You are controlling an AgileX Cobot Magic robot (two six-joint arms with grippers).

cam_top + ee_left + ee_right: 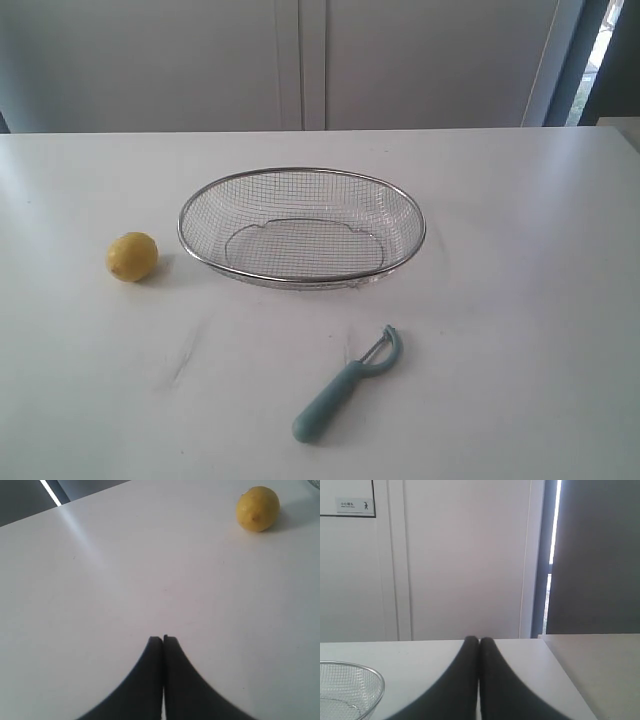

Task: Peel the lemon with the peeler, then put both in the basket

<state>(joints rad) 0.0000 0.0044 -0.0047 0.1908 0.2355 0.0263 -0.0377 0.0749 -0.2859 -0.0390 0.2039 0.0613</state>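
Observation:
A small yellow lemon (132, 256) rests on the white table, left of the silver wire-mesh basket (190, 215), which holds nothing. The teal-handled peeler (345, 385) lies in front of the basket, its head pointing toward the basket. In the left wrist view the lemon (257, 508) sits well ahead of my left gripper (163, 639), which is shut on nothing above bare table. My right gripper (479, 640) is also shut and empty, with the basket rim (379, 680) off to one side of it. Neither arm shows in the exterior view.
The white table (520, 260) reaches back to a pale wall with cabinet panels (300, 60). A second table surface (600, 670) adjoins it on the right. A dark door gap (551, 555) shows behind.

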